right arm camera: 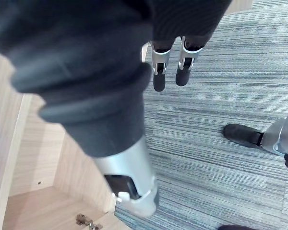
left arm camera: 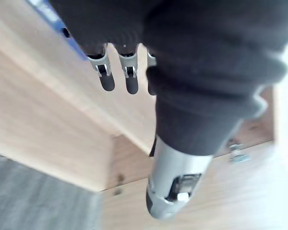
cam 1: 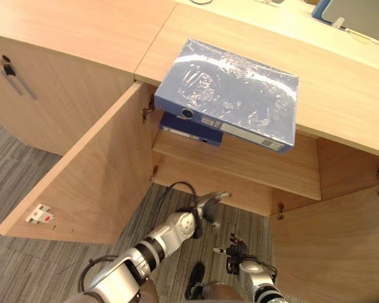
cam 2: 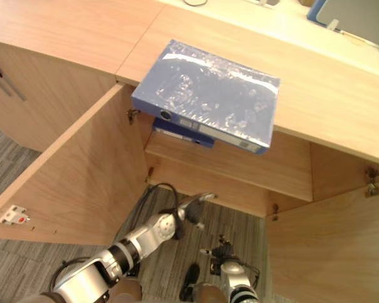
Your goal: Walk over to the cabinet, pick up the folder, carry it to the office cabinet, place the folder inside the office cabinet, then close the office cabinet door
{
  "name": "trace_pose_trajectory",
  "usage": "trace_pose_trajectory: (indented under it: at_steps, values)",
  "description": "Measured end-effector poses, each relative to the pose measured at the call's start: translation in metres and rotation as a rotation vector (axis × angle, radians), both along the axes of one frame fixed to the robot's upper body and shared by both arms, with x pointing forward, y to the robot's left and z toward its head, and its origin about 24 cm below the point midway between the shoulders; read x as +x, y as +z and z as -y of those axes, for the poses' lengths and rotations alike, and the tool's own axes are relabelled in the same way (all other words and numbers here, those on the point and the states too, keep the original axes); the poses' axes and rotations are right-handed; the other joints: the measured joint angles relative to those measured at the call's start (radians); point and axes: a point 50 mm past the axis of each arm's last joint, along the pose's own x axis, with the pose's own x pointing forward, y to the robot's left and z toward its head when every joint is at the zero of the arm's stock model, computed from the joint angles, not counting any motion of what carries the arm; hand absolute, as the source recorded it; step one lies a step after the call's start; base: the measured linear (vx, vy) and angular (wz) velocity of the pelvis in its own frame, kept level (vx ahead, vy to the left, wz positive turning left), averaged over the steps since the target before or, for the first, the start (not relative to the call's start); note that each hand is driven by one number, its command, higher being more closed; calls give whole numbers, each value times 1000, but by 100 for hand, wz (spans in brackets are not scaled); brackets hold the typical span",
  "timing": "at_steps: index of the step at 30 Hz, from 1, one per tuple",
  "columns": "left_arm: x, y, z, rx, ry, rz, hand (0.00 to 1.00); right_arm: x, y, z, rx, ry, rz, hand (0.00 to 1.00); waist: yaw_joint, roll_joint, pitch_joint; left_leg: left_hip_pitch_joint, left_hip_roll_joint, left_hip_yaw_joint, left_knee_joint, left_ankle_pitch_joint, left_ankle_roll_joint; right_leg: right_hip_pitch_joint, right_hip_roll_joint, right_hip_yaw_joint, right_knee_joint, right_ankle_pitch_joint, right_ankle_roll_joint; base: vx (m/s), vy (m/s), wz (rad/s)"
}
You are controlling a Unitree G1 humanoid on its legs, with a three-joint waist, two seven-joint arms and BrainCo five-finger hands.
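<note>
Left hand (cam 1: 204, 208), fingers hanging loosely apart and empty like those of the right hand (cam 1: 235, 254), is hovering at bottom centre, the nearer one to the blue folder (cam 1: 230, 91) lying higher in frame, overhanging the counter (cam 1: 341, 95) edge, spine running left-right.

Grey striped carpet (cam 1: 6, 165) covers the floor.
</note>
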Motion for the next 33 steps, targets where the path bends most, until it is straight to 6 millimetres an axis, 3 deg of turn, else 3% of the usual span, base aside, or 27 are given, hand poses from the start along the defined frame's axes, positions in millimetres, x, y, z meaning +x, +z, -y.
trace_pose_trajectory:
  at_steps: [2,4,7,11,17,25,30,33]
  values:
    - [-3,15,1,-218,-17,-141,0,-5,-2,11,-18,-2,-20,0,1,34,-17,18,0,22,1,-9,3,5,0,22,-2,1,2,22,27,-26]
    - [-8,16,-11,-385,-14,-301,0,-6,-2,18,-32,5,-29,0,-6,59,-32,50,-1,41,-5,-18,2,24,2,44,-10,2,4,52,28,-32]
    - [-23,7,-37,-606,7,-548,0,-10,-3,35,-63,9,-45,0,-17,93,-53,73,-7,54,-14,-26,5,44,5,59,-34,9,11,55,33,-19]
    - [-52,-19,-75,-754,140,-751,0,-18,-5,52,-122,35,-85,0,-32,101,-58,105,-17,56,-28,-30,12,80,3,64,-69,20,18,42,48,-3]
    - [-76,-34,-103,-717,231,-765,0,-34,-13,65,-152,47,-166,0,-34,117,-72,119,-31,53,-29,-33,19,105,-6,64,-103,41,22,-3,64,0]
    - [-90,-42,-108,-606,211,-741,0,-39,-13,75,-177,53,-192,0,-55,135,-84,121,-35,53,-29,-31,24,122,-1,69,-153,76,18,-52,34,-3]
    - [-97,-16,-126,-695,196,-698,0,-44,-15,79,-178,57,-215,0,-63,135,-85,126,-35,54,-36,-30,24,129,2,71,-168,83,16,0,0,0]
    - [-99,6,-151,-744,216,-635,0,-45,-14,87,-190,60,-219,0,-60,135,-85,137,-35,54,-41,-31,24,138,2,71,-168,82,16,40,29,0]
